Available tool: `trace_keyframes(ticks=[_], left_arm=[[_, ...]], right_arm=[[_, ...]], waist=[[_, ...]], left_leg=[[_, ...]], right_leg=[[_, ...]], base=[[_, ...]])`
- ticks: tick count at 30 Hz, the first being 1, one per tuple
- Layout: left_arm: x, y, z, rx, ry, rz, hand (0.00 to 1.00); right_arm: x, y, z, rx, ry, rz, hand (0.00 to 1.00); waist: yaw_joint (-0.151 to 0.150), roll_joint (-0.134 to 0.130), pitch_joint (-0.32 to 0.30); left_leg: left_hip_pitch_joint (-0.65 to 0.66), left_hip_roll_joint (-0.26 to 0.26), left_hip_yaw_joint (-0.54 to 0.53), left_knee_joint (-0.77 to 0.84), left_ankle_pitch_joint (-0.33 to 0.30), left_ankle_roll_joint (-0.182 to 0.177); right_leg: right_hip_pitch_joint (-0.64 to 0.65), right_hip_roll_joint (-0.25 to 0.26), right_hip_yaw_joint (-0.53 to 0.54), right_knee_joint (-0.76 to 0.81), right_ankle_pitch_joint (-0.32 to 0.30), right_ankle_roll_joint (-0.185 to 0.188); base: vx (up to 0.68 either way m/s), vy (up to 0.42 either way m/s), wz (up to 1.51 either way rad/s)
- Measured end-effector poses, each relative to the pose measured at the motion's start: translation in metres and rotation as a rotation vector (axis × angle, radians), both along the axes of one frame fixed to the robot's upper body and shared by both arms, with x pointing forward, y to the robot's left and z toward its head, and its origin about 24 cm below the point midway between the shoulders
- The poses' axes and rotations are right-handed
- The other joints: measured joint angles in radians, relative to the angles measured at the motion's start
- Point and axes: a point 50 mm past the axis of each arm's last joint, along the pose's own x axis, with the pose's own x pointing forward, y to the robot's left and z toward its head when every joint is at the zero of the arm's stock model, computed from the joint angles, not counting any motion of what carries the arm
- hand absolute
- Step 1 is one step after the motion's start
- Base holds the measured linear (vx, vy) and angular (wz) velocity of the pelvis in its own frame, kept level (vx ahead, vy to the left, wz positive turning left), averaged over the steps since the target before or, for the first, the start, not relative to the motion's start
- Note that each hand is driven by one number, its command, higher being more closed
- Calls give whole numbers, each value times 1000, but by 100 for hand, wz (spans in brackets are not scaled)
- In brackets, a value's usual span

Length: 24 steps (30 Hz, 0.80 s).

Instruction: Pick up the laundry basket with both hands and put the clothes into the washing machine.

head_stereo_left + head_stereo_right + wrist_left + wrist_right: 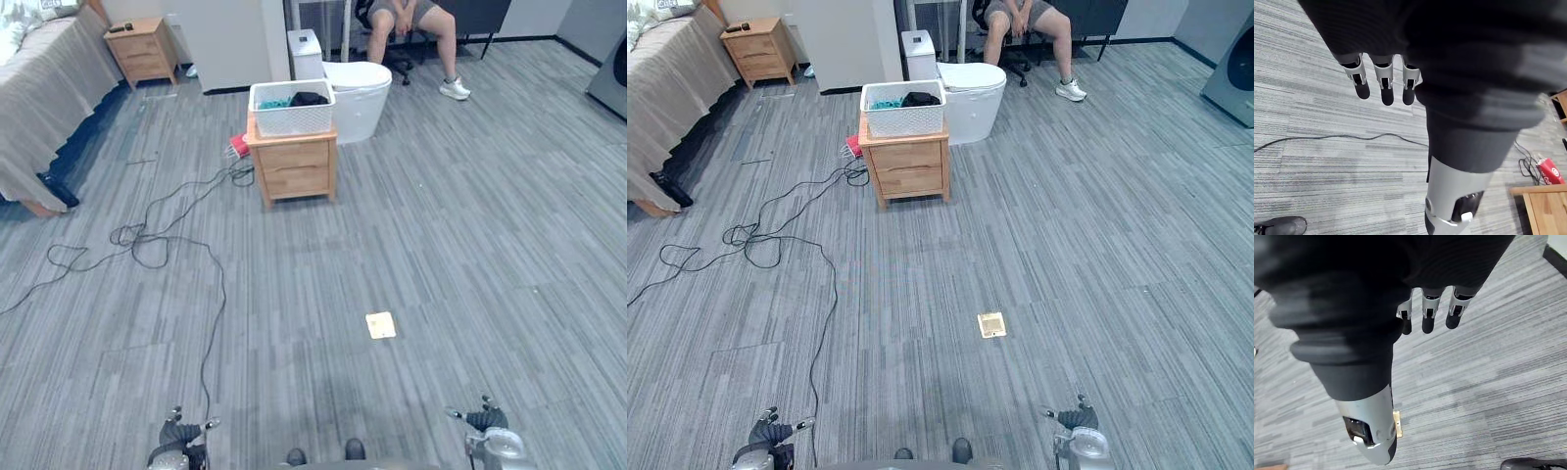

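Two hands are seen low at the near edge of the head views, the left hand at the lower left and the right hand at the lower right, both well apart from the laundry basket. In the left wrist view the left fingers are held straight and relaxed above the grey striped floor. In the right wrist view the right fingers are likewise extended, so both hands are loose and nothing is grasped. The white perforated basket is set on top of a small wooden cabinet with two drawers, out in the middle of the room. A teal garment and a black garment are seen lying inside it. A white round-topped unit stands just behind the cabinet, and a red item lies on the floor beside it. A seated person is seen at the far side. A bed and a second wooden cabinet are placed at the far left. A small tan square plate lies on the floor between the robot and the basket.
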Motion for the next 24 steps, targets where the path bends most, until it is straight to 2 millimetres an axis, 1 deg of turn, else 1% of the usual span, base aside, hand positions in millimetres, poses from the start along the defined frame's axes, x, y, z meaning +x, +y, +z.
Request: trace_keyframes(ticks=[4,6,8,9,10,11,12,13,14,15,16,17,18,19,20,21,22,23,24], left_arm=[[1,-2,-1,-10,-2,-3,0],[3,-2,0,-10,-8,-2,0],[8,-3,2,-12,-34,2,0],[10,-3,3,-14,-45,5,0],[14,-3,5,-13,-64,2,0],[19,-5,7,-14,-89,-3,0],[22,-6,8,-17,-99,-5,0],[26,-9,10,-21,-124,-10,0],[30,-11,12,-22,-143,-16,0],[31,-11,14,-21,-151,-20,0],[35,-12,15,-22,-165,-32,0],[38,-16,16,-30,-171,-48,0],[40,-17,16,-33,-175,-58,0],[44,-18,18,-30,-181,-76,0],[45,-18,18,-26,-179,-89,0],[45,-18,18,-24,-179,-90,0],[48,-18,19,-18,-187,-87,0],[56,-17,22,-9,-205,-88,0],[63,-18,25,-8,-222,-93,0]], right_arm=[[0,-1,0,6,-2,-17,0],[4,-1,1,8,-15,-21,0],[8,-1,2,15,-33,-37,0],[9,-1,3,18,-40,-41,0],[11,0,4,18,-57,-54,0],[14,0,6,12,-68,-65,0],[14,-1,6,9,-70,-70,0],[16,-1,7,4,-79,-72,0],[19,1,9,0,-99,-76,0],[21,2,10,1,-107,-77,0],[22,6,10,11,-116,-82,0],[20,8,9,22,-118,-87,0],[21,10,9,25,-123,-82,0],[24,16,8,38,-131,-78,0],[24,20,7,47,-130,-73,0],[26,22,7,48,-128,-60,0],[28,23,8,47,-130,-43,0],[32,24,9,46,-140,-36,0],[35,23,11,43,-146,-34,0]], waist=[[1,-1,1],[1,-3,2],[5,-6,11],[7,-6,15],[12,-5,26],[19,-2,40],[23,-1,40],[30,1,41],[35,2,48],[39,0,54],[44,-5,68],[50,-9,74],[53,-9,80],[51,-17,99],[51,-12,116],[50,-13,122],[44,-24,130],[21,-18,148],[0,-29,158]], left_leg=[[-9,-1,7,-11,0,0],[-45,-1,10,12,-5,6],[-108,2,10,84,-32,17],[-119,4,11,101,-41,19],[-136,7,11,137,-63,21],[-149,11,12,174,-87,27],[-160,12,12,191,-99,28],[-184,15,17,228,-128,32],[-202,17,23,268,-159,39],[-207,17,25,288,-176,44],[-211,12,20,330,-215,55],[-207,4,10,350,-252,71],[-202,2,7,360,-265,80],[-174,-9,-5,367,-282,100],[-143,-12,-5,367,-306,103],[-124,-12,-7,362,-315,106],[-89,-11,-14,347,-317,98],[-37,-14,-42,303,-318,94],[9,-16,-62,262,-313,86]], right_leg=[[-21,1,3,0,-2,2],[-41,-2,9,3,-2,2],[-78,-5,11,16,-3,4],[-83,-4,12,21,-4,6],[-88,-4,14,27,-7,10],[-91,-4,18,41,-18,26],[-96,-4,18,46,-26,29],[-125,-5,18,90,-59,36],[-167,-10,11,174,-113,52],[-190,-17,4,230,-146,64],[-225,-33,-10,352,-206,104],[-293,-51,-38,511,-218,112],[-345,-65,-56,626,-210,112],[-420,-85,-73,767,-240,98],[-464,-94,-91,790,-263,86],[-481,-95,-99,768,-264,86],[-495,-93,-116,708,-258,89],[-509,-91,-145,542,-215,94],[-507,-91,-149,412,-157,97]], base=[[-12,7,-2],[0,0,0],[0,0,0],[19,22,-5],[23,33,-9],[20,42,-8],[15,59,-9],[31,75,-7],[45,82,-9],[60,98,0],[91,115,-3],[102,127,1],[151,132,9],[271,143,18],[317,128,17],[325,92,9],[422,51,36],[460,31,59],[617,-2,69]])
